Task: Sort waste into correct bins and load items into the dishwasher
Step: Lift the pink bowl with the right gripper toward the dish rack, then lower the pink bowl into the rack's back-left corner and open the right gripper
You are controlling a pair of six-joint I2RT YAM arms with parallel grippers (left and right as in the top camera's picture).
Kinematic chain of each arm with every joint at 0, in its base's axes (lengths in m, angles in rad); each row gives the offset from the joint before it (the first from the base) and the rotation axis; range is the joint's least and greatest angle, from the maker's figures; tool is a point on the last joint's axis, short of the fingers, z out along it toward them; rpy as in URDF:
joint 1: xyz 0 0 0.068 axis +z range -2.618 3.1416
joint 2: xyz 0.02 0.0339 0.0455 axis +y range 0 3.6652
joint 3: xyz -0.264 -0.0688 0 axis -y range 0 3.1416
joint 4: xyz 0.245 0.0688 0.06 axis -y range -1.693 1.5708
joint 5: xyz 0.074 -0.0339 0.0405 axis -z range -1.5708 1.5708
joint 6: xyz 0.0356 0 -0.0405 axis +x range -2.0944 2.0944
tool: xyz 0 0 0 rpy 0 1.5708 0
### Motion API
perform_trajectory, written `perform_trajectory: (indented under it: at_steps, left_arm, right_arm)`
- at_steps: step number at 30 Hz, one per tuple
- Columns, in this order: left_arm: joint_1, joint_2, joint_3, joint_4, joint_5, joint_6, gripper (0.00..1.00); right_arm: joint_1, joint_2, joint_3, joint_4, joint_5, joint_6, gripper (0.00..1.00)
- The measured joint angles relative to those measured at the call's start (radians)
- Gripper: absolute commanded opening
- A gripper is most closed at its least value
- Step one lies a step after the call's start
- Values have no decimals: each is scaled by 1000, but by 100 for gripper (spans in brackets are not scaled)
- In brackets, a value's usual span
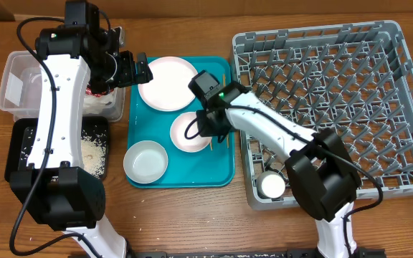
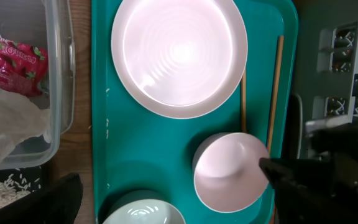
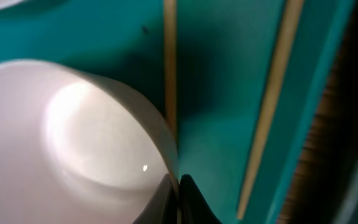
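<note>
Step in hand: loading small pink dish [image 1: 185, 135], frame centre on teal tray [image 1: 185, 175]; right fingers [image 3: 190, 202] pinch its rim. Left fingers [image 1: 138, 69], upper left, spread wide, empty. Next: lift clear of chopsticks [image 2: 276, 87], carry right to dish rack [image 1: 321, 72], seat btwn pegs.

Teal tray [image 1: 192, 172] holds pink plate [image 1: 167, 84] at top, small pink dish [image 1: 188, 133] mid-right with right gripper [image 1: 205, 130] on its rim, grey-green bowl [image 1: 146, 161] bottom-left; left gripper [image 1: 133, 69] spread over tray's top-left edge.
</note>
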Motion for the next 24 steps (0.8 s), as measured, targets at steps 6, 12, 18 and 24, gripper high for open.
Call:
perform_trajectory:
  at_steps: [6,12,18,24]
  left_arm:
    - [0,0,0,0,2,0,100]
    - [0,0,0,0,2,0,100]
    - [0,0,0,0,5,0,100]
    - [0,0,0,0,5,0,100]
  right_arm:
    - [-93,-61,187,-155,43,-21,4]
    - [-196,-180,315,-183,158,-25,4]
    - [-212,-198,323,-125,478,-26,4]
    - [-212,-164,323,-10,823,-48,4]
